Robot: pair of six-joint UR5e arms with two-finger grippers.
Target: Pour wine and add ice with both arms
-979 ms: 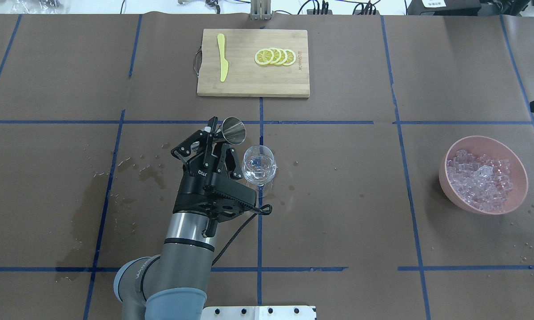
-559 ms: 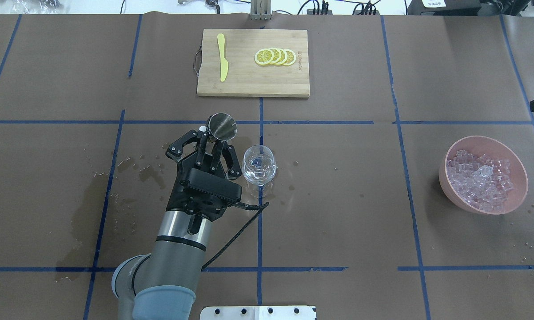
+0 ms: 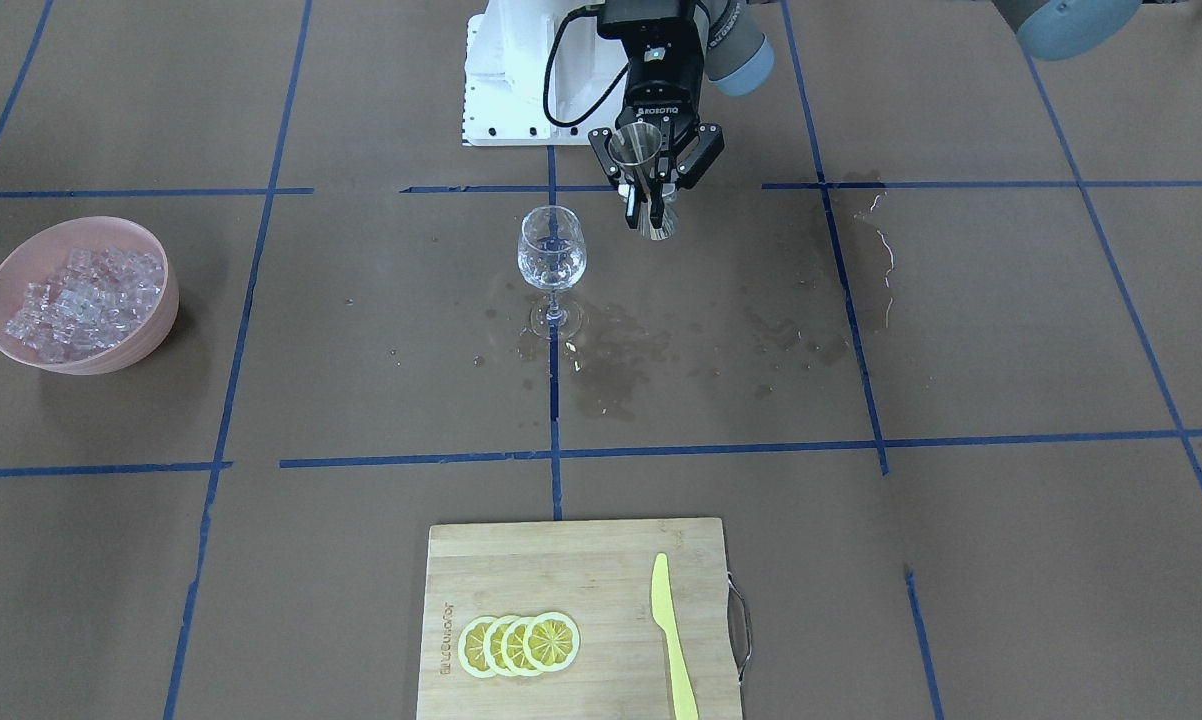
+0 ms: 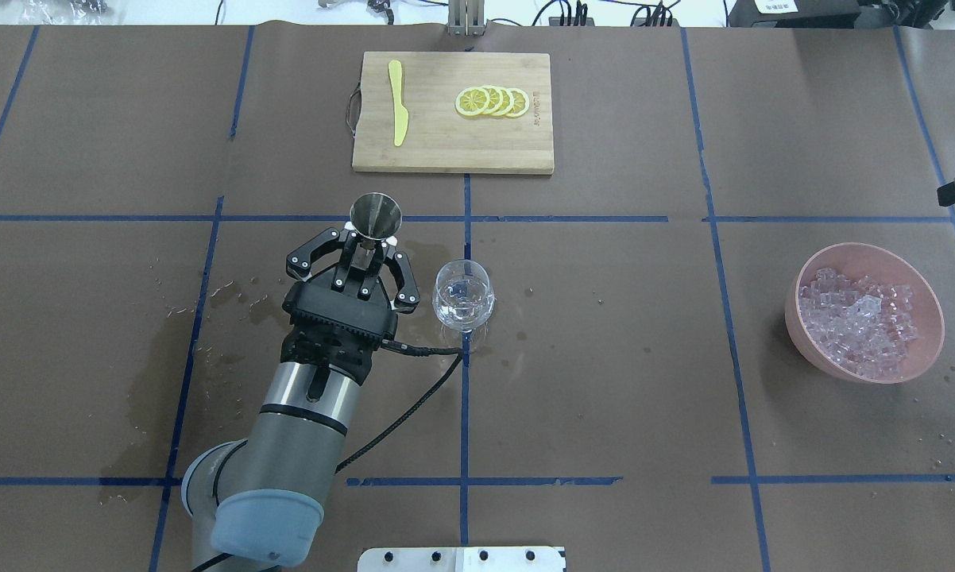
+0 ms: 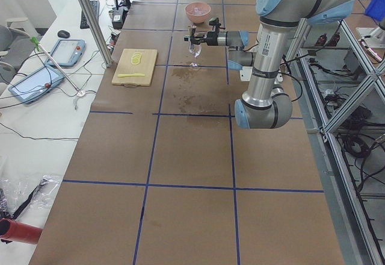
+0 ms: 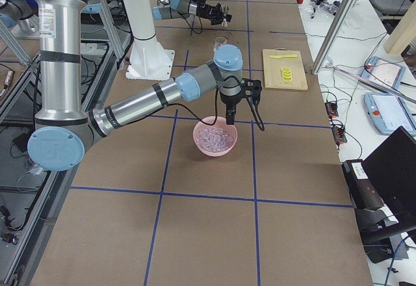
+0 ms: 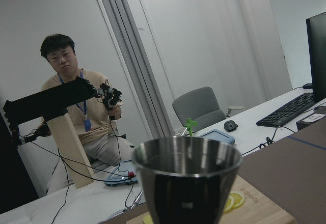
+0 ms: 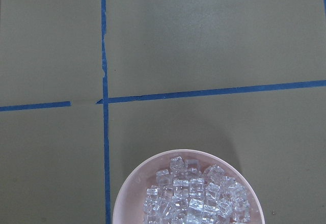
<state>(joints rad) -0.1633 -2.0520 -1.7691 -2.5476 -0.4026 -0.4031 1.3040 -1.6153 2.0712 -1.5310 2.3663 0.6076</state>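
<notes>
My left gripper is shut on the waist of a steel jigger, held upright just left of the clear stemmed glass. The jigger fills the lower middle of the left wrist view. In the front view, the glass stands on the paper with a little clear wine in its bowl. The ice lies piled in a pink bowl at the right. My right gripper hangs high over that bowl; I cannot tell whether it is open. The right wrist view shows the ice below.
A bamboo cutting board at the far middle carries lemon slices and a yellow knife. Dark wet stains mark the brown paper left of the glass. Blue tape lines grid the table.
My left gripper has turned the jigger from tipped toward the glass back to upright. It has drawn it a little left, away from the glass rim.
</notes>
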